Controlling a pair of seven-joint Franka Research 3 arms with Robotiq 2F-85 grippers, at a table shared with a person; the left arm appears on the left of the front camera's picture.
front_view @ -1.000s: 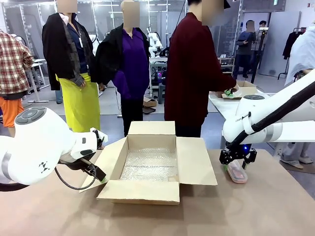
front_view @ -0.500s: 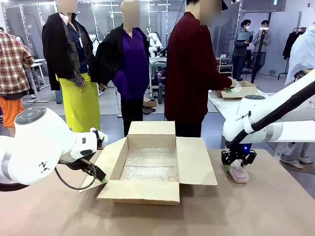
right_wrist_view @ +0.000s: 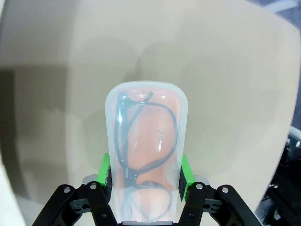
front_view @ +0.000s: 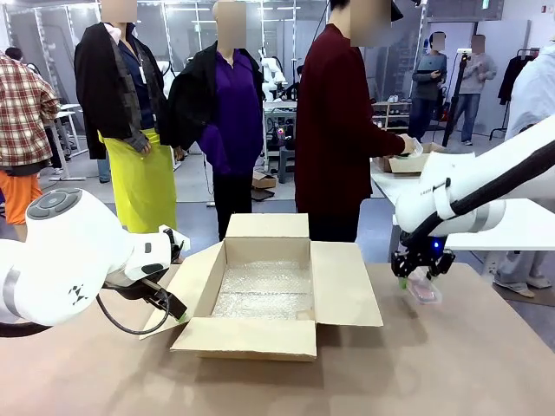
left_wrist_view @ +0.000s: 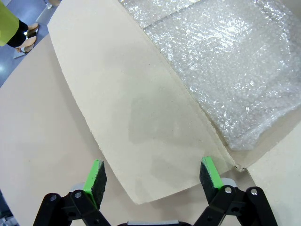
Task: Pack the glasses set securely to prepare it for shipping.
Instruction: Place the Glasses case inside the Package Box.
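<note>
My right gripper [front_view: 422, 274] is shut on a pale pink glasses case [front_view: 425, 290] and holds it a little above the table, to the right of the cardboard box [front_view: 264, 334]. In the right wrist view the case [right_wrist_view: 146, 136] has a clear lid with dark-framed glasses inside, and the green pads [right_wrist_view: 106, 175] press on its two long sides. At the box's left flap [left_wrist_view: 141, 117], my left gripper [left_wrist_view: 153, 176] stands open with the flap's corner between its fingers, untouched. From the front, that gripper [front_view: 178, 312] sits low beside the flap.
The box stands open at mid-table with bubble wrap [front_view: 264, 290] lining its bottom and its flaps spread outward. A person in a dark red top [front_view: 338, 130] stands at the far side, turned toward another table. Bare tabletop [front_view: 451, 364] lies to the right of the box.
My right gripper closed on the pink case as it lay on the table and lifted it upward. The left arm has not moved.
</note>
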